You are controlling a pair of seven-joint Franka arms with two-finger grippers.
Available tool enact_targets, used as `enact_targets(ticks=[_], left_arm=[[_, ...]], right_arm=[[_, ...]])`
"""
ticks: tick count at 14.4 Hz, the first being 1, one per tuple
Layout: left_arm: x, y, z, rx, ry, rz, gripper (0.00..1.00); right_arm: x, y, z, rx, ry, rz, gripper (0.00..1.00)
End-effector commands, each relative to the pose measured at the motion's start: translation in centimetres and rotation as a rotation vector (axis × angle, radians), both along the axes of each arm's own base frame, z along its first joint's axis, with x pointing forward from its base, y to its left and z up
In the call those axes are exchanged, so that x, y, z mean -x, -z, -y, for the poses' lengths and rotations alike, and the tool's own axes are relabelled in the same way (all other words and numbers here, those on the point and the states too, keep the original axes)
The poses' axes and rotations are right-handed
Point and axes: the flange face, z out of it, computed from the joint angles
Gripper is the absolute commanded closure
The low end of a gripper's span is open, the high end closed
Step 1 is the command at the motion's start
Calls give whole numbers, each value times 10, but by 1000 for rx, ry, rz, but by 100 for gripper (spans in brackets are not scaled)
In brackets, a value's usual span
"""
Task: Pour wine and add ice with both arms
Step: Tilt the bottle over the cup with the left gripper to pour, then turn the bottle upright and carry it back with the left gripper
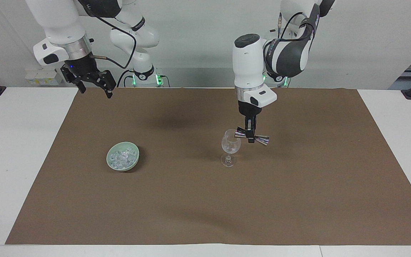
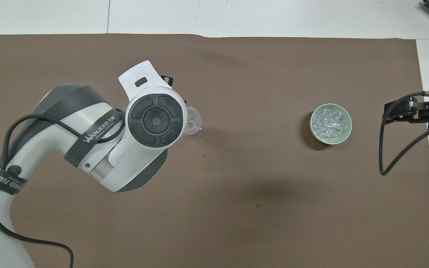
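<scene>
We read WANJEED on the left arm [image 2: 88, 137] | left gripper [image 1: 250, 136] clamped the jigger [image 1: 252, 136] tipped over the wine glass [image 1: 231, 147] | right gripper [image 1: 92, 85] waited, fingers apart, above the mat's edge.

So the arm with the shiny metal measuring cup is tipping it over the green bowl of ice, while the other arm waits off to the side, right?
Not quite. The facing view shows the left gripper holding the metal measuring cup on its side at the rim of the wine glass, not over the green bowl of ice. The right gripper does wait, open, above the table edge.
</scene>
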Motion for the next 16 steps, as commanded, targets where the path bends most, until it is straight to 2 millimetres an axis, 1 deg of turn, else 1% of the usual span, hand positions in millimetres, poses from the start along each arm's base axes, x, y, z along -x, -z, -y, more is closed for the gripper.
enact_targets(ticks=[1,5,8,9,10,12,13,15,16], left_arm=[[-2,-4,5,-18,-12,5,100],[-2,-5,7,2,1,6,100],[-3,-7,3,41,-13,-21,100],[-4,-11,2,44,0,-27,100],[-6,-13,-3,62,7,-48,100],[-10,-19,-17,121,28,-101,100],[-13,-28,-24,159,31,-115,100],[-25,-31,-48,236,38,-171,100],[-26,-36,-57,276,52,-190,100]], right_arm=[[3,2,5,-29,-26,4,0],[3,2,6,-28,-31,4,0],[3,4,14,-28,-37,1,0],[4,6,22,-28,-28,-4,0],[5,4,28,-28,-16,2,0],[4,6,29,-27,-16,14,0],[4,5,30,-27,-15,28,0],[2,7,29,-26,-15,36,0],[1,7,29,-26,-15,45,0]])
